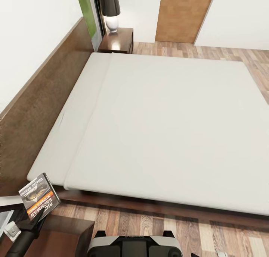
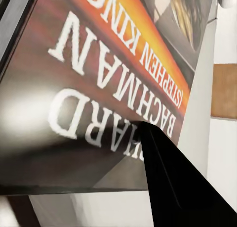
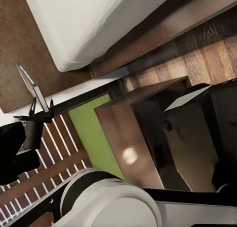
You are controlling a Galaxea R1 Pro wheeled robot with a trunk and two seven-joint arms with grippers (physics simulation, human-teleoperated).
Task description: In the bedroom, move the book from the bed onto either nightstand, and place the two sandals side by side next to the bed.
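The book (image 1: 39,196) is pinched upright in the left tool (image 1: 33,220), directly above the near nightstand (image 1: 69,231), while the bare bed (image 1: 168,130) and far nightstand (image 1: 117,41) are seen beyond.

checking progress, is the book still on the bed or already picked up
Picked up: the left gripper holds the book tilted in the air over the nightstand, off the mattress.
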